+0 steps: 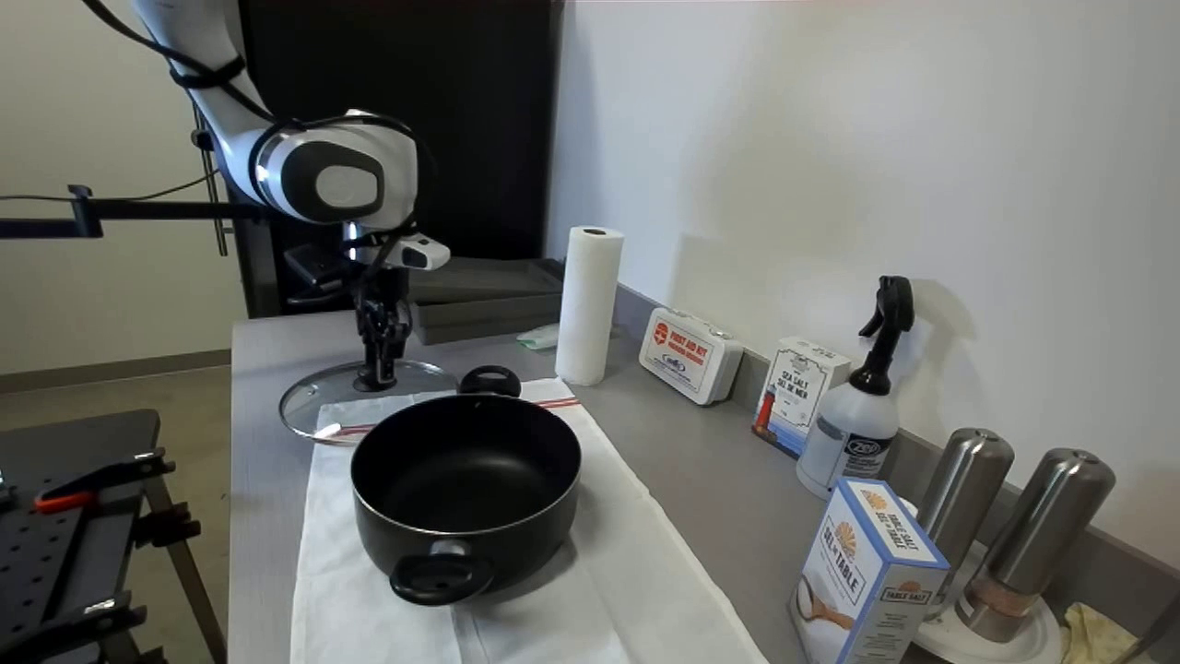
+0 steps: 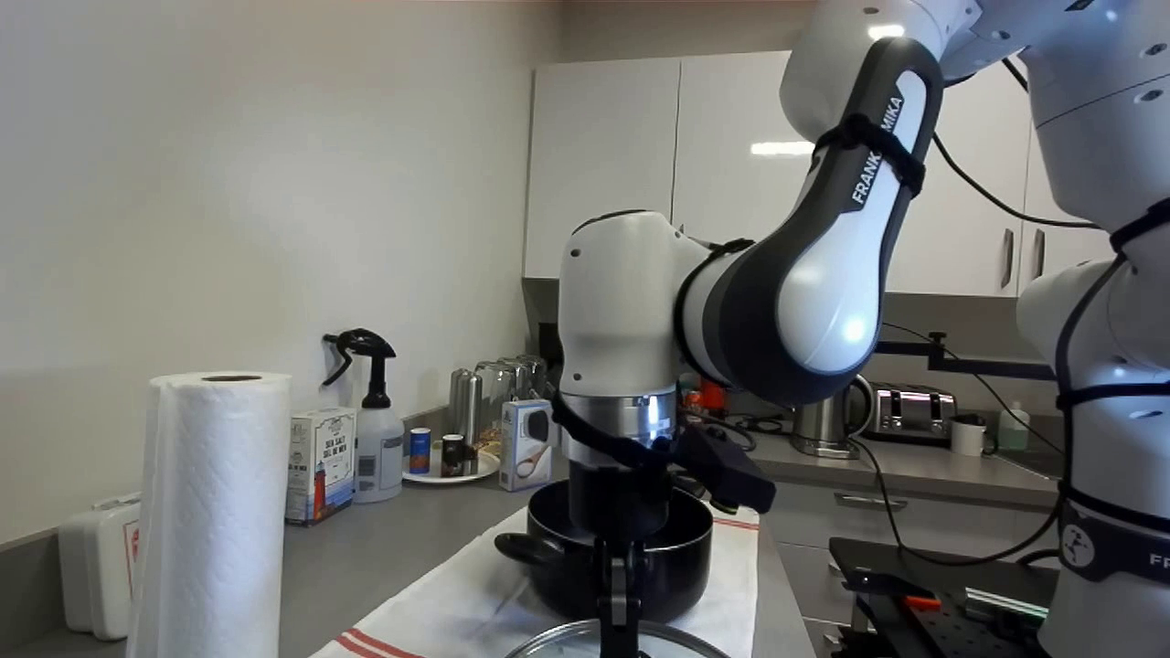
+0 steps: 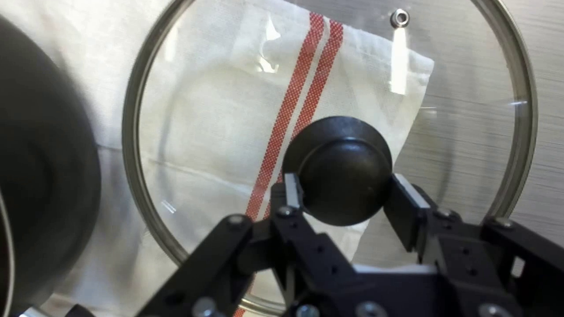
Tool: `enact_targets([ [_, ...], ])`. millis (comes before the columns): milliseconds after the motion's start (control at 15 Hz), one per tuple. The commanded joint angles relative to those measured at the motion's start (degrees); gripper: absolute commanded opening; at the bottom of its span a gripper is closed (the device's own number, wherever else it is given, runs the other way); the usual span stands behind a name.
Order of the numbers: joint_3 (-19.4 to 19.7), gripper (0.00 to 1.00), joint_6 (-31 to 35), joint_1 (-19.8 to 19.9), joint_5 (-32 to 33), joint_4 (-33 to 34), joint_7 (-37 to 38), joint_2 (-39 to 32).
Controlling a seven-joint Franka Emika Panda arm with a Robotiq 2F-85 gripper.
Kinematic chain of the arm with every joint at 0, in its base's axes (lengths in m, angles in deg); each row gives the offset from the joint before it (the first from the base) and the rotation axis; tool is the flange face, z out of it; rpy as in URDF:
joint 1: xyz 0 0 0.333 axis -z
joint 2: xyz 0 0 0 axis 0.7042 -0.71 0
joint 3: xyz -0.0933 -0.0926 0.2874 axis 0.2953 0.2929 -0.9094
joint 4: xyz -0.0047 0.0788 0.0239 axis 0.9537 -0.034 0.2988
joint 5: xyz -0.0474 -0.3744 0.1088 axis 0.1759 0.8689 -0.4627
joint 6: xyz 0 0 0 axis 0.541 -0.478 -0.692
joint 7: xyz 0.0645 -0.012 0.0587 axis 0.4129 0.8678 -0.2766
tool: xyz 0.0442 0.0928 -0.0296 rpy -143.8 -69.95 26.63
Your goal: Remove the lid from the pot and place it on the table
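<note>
Lid [image 3: 335,136] directly under the gripper [image 3: 346,193], off the pot; part of it over the white cloth [image 1: 590,590], part over bare table [image 1: 664,452]. Can't tell if the rim touches down. Gripper aims straight down, pads [image 3: 292,191] against opposite sides of the black knob [image 3: 346,176], pinching it. Arm [image 2: 823,292] slants down toward the gripper in both exterior views, bends at the wrist [image 2: 614,311], last section upright right above the fingers. Pot [image 1: 466,480] uncovered, upright on the cloth, to one side of the gripper just past the lid's rim; gap between them shows in the wrist view. Paper towel roll [image 1: 590,309] upright near the gripper, on its wall side, clear of the lid. First aid kit [image 1: 690,355] same side, farther out. Spray bottle [image 1: 848,433] well apart from the gripper.
</note>
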Motion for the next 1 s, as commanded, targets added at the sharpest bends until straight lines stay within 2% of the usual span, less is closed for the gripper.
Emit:
enact_targets([
  [0,1.1,0.25,2.4,-0.6,-0.4,1.8,-1.5,-2.6],
  [400,3.3,0.25,4.2,-1.5,0.5,3.3,-1.3,-7.2],
  [667,3.5,0.25,3.9,-1.8,0.5,3.6,-1.2,-7.3],
  [733,3.4,0.30,3.7,-1.8,0.4,3.5,-1.4,-7.1],
  [800,3.2,0.75,3.5,-1.7,0.2,3.3,-1.4,-6.9],
  [867,3.0,0.76,3.3,-1.6,-0.1,3.0,-1.7,-6.4],
  [933,2.6,0.82,3.1,-1.3,-0.5,2.7,-2.1,-5.9],
])
